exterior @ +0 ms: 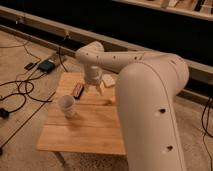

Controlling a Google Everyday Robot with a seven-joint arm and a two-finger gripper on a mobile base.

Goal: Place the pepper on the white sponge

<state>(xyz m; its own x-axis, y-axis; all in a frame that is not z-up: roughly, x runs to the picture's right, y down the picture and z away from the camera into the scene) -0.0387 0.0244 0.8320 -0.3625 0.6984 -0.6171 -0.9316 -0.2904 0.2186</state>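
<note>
On the wooden table (85,131), the white sponge (109,80) lies near the far edge, partly behind my arm. The orange pepper (113,100) peeks out beside the arm, just in front of the sponge; most of it is hidden. My gripper (93,90) hangs over the back middle of the table, left of both the sponge and the pepper. Its two fingers point down and stand apart, open, with nothing between them.
A white paper cup (66,105) stands upright at the table's left, in front of a dark flat block (78,90). My big white arm (150,110) covers the table's right side. Cables and a small box (46,65) lie on the floor to the left.
</note>
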